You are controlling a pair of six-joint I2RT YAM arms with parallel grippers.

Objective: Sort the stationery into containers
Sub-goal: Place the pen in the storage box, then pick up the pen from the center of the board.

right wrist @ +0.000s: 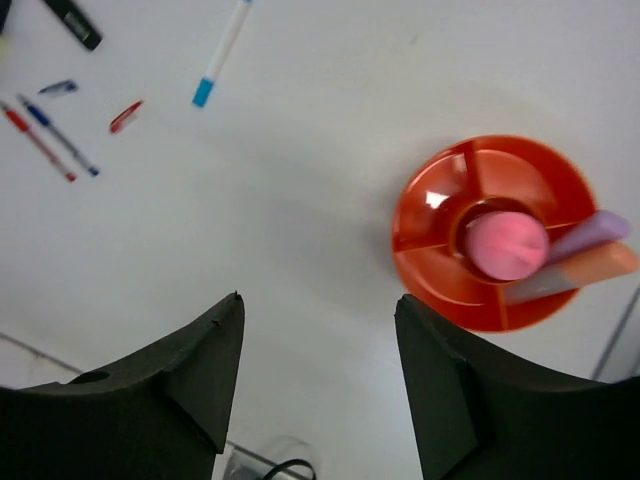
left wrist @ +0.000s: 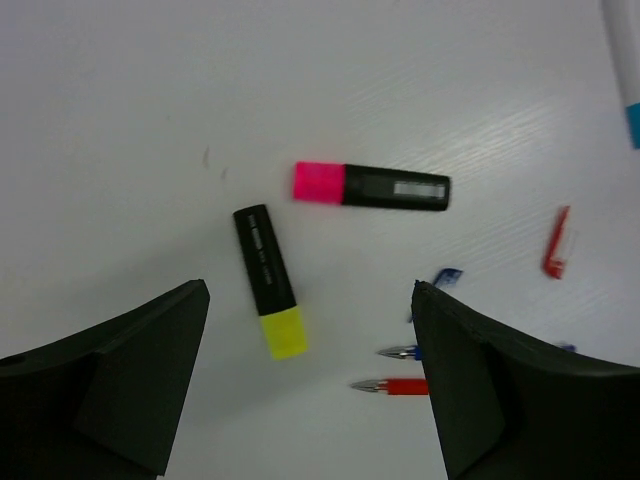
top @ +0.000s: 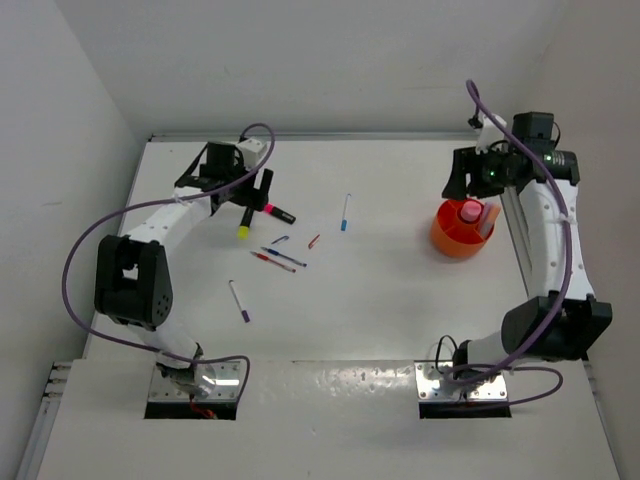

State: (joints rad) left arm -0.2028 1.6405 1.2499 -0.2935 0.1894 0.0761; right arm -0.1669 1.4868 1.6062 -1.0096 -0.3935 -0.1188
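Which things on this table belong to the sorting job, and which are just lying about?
Job: pink highlighter, yellow highlighter, blue pen, red pen, purple pen, blue-tipped pen, orange bowl holding pink-capped bottle, lilac marker, orange marker.
Not the job: purple cables, base plates.

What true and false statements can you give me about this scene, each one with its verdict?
1. The pink-capped bottle stands in the middle of the orange bowl. True.
2. The yellow marker lies inside the bowl. False: it lies on the table, near the pink marker.
3. The left gripper has open, empty jaws. True.
4. The right gripper grips the pink marker. False: its jaws are open and empty.
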